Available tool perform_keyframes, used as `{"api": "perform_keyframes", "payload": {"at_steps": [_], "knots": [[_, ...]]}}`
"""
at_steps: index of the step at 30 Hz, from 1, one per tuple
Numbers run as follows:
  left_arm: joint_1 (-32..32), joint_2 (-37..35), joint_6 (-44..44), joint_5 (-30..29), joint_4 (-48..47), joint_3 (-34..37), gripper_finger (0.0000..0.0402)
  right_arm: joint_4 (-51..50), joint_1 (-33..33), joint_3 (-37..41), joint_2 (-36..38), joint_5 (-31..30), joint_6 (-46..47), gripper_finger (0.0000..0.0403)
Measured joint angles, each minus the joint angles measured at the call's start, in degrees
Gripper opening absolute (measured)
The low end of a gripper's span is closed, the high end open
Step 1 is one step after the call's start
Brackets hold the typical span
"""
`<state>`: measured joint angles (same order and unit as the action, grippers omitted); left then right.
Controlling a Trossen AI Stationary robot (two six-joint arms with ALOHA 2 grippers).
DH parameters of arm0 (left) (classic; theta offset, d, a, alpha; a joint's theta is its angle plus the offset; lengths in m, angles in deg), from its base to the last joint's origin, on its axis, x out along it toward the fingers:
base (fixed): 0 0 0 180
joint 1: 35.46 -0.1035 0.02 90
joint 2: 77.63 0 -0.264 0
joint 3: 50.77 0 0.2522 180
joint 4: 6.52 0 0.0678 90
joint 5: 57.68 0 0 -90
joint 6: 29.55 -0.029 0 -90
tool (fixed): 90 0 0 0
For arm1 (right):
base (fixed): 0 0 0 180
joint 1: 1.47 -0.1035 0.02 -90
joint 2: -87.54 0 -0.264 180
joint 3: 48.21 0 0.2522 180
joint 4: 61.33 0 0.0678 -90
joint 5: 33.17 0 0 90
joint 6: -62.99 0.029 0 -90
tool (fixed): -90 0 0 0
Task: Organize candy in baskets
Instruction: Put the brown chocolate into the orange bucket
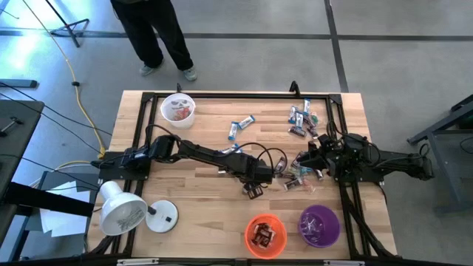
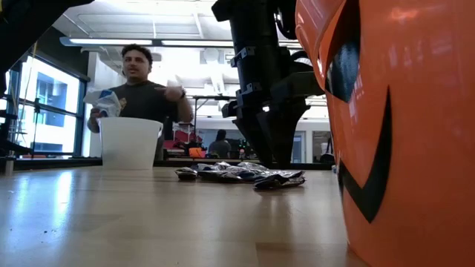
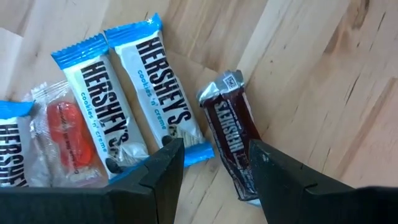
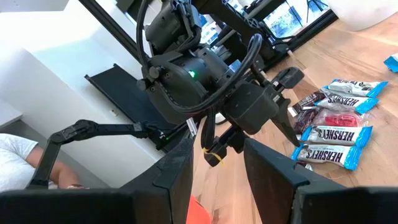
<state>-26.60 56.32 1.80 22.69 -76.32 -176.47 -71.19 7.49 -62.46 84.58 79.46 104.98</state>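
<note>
A dark brown Hershey's bar [image 3: 231,134] lies on the worktop beside two blue-and-white cookies 'n' creme bars [image 3: 134,102], near the middle. The left gripper [image 3: 214,171] hovers above, fingers apart, the brown bar's end between them, untouched.

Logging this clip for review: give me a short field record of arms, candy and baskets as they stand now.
left gripper: open, over a dark bar mid-table, nothing held
right gripper: open, empty, at the right side
loose candy: scattered at back right, more between the grippers
white basket: back left, holds candy
orange basket: front, holds dark bars
purple basket: front right, contents unclear
lamp: front left
</note>
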Motion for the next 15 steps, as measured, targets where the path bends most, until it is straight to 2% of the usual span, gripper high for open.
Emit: {"api": "perform_keyframes", "payload": {"at_steps": [8,15], "knots": [[0.17,0.20,1.32,0.06,0.31,0.00,0.0168,0.00,0.00,0.00,0.00,0.00,0.00,0.0138],[0.65,1.53,2.56,2.99,0.38,0.04,0.0168,0.00,0.00,0.00,0.00,0.00,-0.01,0.0138]]}}
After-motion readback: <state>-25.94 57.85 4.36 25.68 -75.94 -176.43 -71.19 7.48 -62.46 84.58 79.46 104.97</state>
